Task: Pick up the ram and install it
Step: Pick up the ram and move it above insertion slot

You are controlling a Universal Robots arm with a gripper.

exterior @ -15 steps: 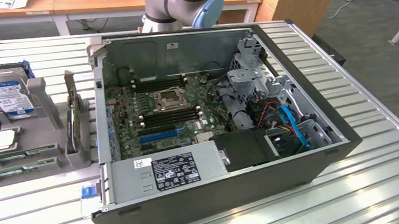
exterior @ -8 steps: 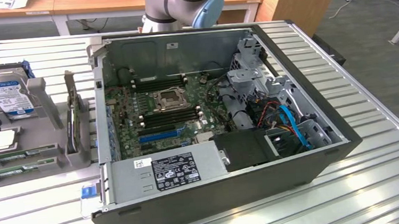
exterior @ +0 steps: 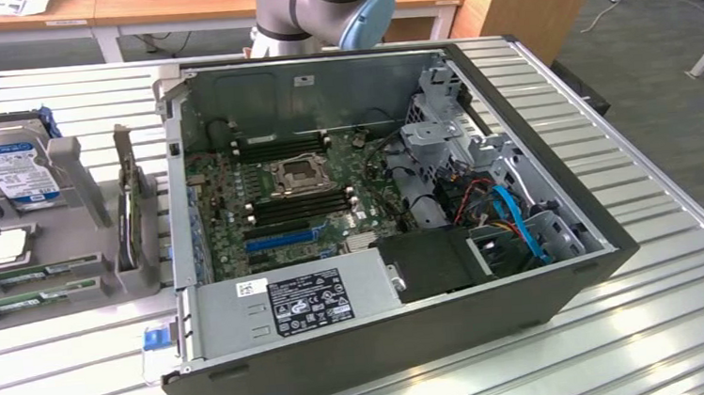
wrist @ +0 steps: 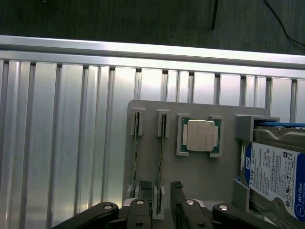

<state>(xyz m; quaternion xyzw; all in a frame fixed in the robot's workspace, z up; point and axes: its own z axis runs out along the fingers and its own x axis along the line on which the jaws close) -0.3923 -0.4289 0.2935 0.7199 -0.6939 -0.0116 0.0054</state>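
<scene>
hand point(wrist: 162, 191) is still above one end of the grey parts holder point(wrist: 228, 157), fingers point(wrist: 178, 193) apart, not yet down around the ram point(wrist: 161, 157). not clamped, i can see a gap beside the board.

ram stands on edge in slotted end rests. looks deliberate: both flat faces are exposed, so the hand can pinch across the thin board instead of digging under it. second stick point(wrist: 136, 157) is in the parallel rest just beside, with room for a finger between the two.

cpu point(wrist: 200, 135) lies flat in its own pocket next over, hard drive point(wrist: 274, 169) past that. one part per seat, so positions are repeatable.

holder rests on the slatted surface point(wrist: 57, 143). pc case point(exterior: 377, 346) lies on its side next to it, side panel off, motherboard point(exterior: 221, 208) facing up. reads as staged for a straight-down insert.

ram not lifted yet, not installed.
</scene>
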